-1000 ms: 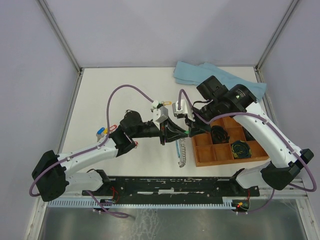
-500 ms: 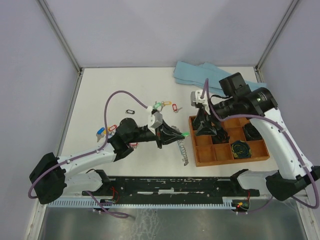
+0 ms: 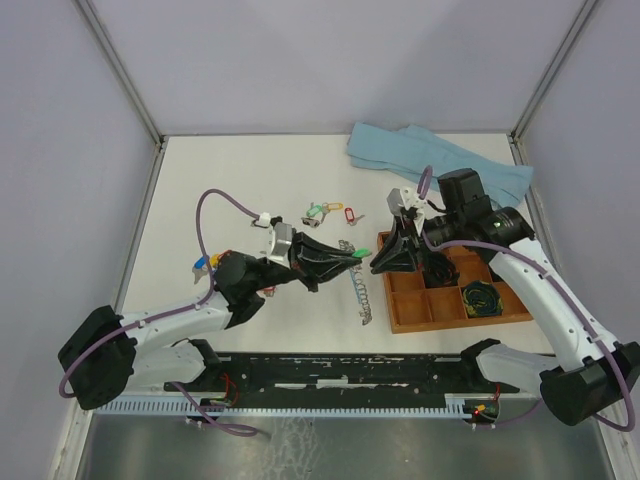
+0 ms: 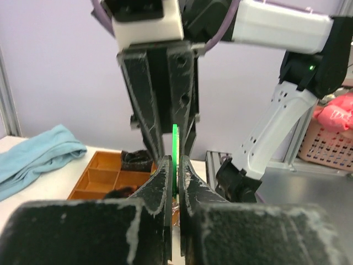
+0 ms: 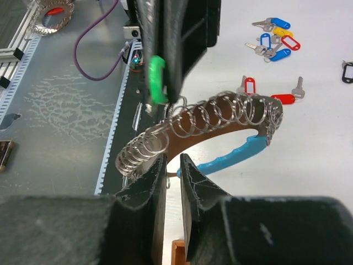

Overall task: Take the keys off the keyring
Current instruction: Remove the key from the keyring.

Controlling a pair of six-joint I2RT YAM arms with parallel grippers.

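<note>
The keyring (image 5: 220, 113) is a loop strung with several small wire rings, and one side of it is a light-blue arc (image 5: 237, 156). In the top view the keyring (image 3: 363, 296) lies between the two arms. My left gripper (image 4: 175, 163) is shut on a green key tag (image 4: 175, 144), seen edge-on. That tag (image 5: 157, 80) hangs just above the ring-laden end of the loop. My right gripper (image 5: 174, 160) sits right at that end, jaws a narrow gap apart, with a thin wire ring beside one finger. From above, the left gripper (image 3: 350, 258) and right gripper (image 3: 377, 266) almost meet.
Loose keys lie on the table: green and red tags (image 3: 326, 212) behind the grippers, blue and yellow ones (image 3: 206, 262) at the left. A wooden compartment tray (image 3: 400, 322) with black coiled cables (image 3: 481, 298) stands at the right. A blue cloth (image 3: 400, 145) lies at the back.
The right gripper stayed near the keyring's end and its jaws opened slightly. The left gripper drew back to the left with the green tag.
</note>
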